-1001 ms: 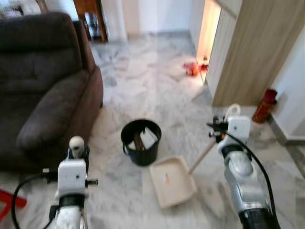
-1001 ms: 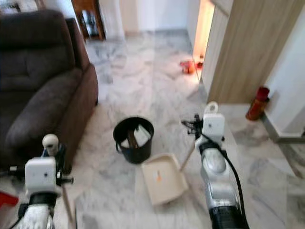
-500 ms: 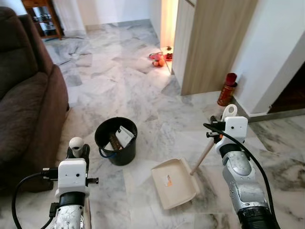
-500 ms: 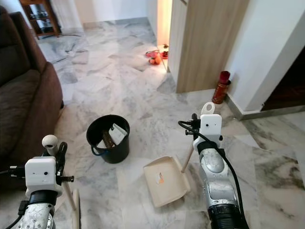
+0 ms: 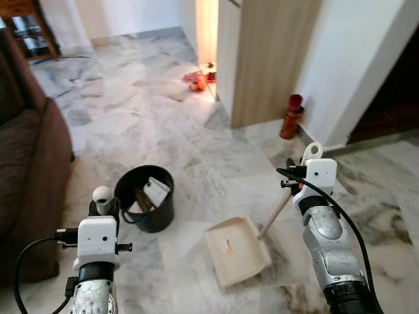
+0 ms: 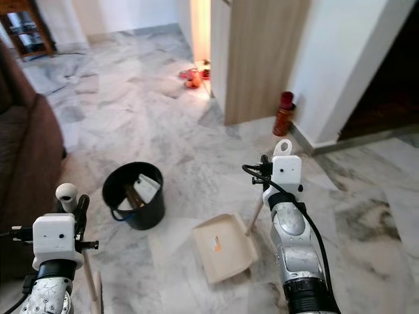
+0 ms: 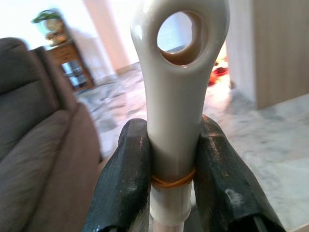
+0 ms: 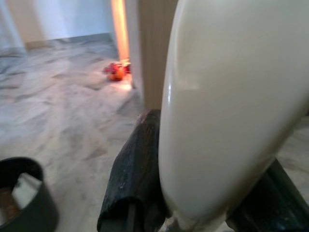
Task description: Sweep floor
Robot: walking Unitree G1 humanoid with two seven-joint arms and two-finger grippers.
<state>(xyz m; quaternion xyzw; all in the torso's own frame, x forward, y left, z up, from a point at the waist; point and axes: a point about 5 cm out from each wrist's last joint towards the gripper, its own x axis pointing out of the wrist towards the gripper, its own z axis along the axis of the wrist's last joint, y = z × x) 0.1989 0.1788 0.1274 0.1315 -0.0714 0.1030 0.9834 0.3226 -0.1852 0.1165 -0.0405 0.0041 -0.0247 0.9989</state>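
My left gripper point(image 7: 170, 169) is clamped on the broom handle point(image 7: 176, 92) low at my left, and my right gripper point(image 8: 203, 193) is clenched round the dustpan handle point(image 5: 277, 214); I judge the step goes best with the dustpan point(image 5: 237, 251) kept flat on the marble floor point(image 5: 163, 131). Across the room sit the brown sofa point(image 5: 26, 170), the black bin point(image 5: 145, 197), the wooden partition point(image 5: 262, 59) and a red bottle point(image 5: 291, 116).
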